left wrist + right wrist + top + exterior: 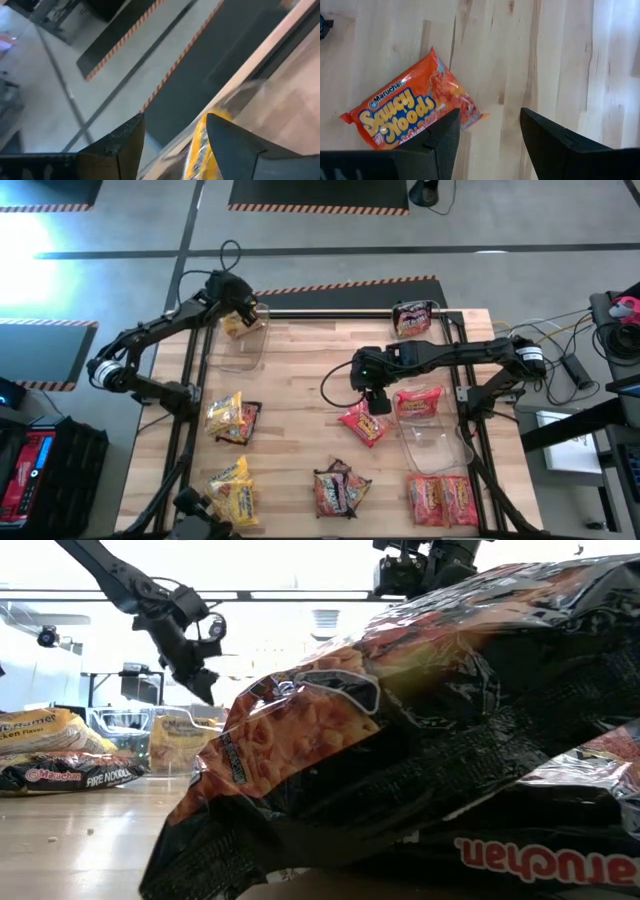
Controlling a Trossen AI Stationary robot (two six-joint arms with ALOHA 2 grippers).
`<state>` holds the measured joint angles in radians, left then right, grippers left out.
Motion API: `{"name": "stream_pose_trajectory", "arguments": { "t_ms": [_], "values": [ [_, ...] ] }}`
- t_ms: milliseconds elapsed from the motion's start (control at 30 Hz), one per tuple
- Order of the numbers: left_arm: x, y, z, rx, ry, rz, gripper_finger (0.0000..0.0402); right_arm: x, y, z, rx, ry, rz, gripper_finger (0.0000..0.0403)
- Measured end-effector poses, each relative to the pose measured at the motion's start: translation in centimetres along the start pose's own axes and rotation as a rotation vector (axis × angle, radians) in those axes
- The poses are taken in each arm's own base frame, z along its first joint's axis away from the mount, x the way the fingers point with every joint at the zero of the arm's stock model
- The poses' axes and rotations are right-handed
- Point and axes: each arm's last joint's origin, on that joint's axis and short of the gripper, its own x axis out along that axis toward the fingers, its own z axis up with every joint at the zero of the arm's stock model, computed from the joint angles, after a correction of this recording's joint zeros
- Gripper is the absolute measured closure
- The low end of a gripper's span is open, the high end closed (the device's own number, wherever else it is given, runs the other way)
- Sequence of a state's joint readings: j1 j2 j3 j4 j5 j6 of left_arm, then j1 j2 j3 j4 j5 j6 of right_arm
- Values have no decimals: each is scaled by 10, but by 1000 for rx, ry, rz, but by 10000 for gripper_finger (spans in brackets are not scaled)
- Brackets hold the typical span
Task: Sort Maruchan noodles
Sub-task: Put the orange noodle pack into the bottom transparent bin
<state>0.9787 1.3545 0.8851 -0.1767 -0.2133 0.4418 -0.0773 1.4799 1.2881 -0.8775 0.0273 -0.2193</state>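
Wooden-plank bench (300,380) carries three clear plastic bins and roughly a dozen crinkly yellow, red-orange and dark Maruchan packets; both grippers hang open, empty

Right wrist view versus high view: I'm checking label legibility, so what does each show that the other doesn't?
Only the right wrist view shows the printed lettering on the red-orange packet below the open right tool. Only the high view shows the yellow packets, the clear bins and the left tool over a bin at the table's far left corner. Both show that packet lying on the wooden table.
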Motion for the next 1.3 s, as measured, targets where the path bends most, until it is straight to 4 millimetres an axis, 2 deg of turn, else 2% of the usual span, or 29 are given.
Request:
{"name": "stream_pose_trajectory", "arguments": {
  "t_ms": [167,267,367,567,700,900,1067,1300],
  "values": [
    [-13,4,19,-125,-131,-128,207,-3,-2,-6,100,61,12,209],
    [-20,-5,29,-218,-239,-414,207,-5,1,-8,190,75,108,209],
    [-29,-26,38,-267,-306,-706,207,-3,10,-9,257,81,247,209],
    [-51,-87,49,-232,-262,-940,207,8,37,-14,307,133,288,209],
    [-71,-124,52,-166,-236,-957,207,16,59,-12,258,78,284,209],
    [-95,-163,46,-125,-187,-893,207,34,85,-21,156,35,179,209],
    [-109,-188,35,-117,-177,-938,207,43,94,-33,107,52,15,209],
    [-121,-213,19,-159,-233,-1037,207,55,97,-42,113,41,-4,209]
  ]
}}
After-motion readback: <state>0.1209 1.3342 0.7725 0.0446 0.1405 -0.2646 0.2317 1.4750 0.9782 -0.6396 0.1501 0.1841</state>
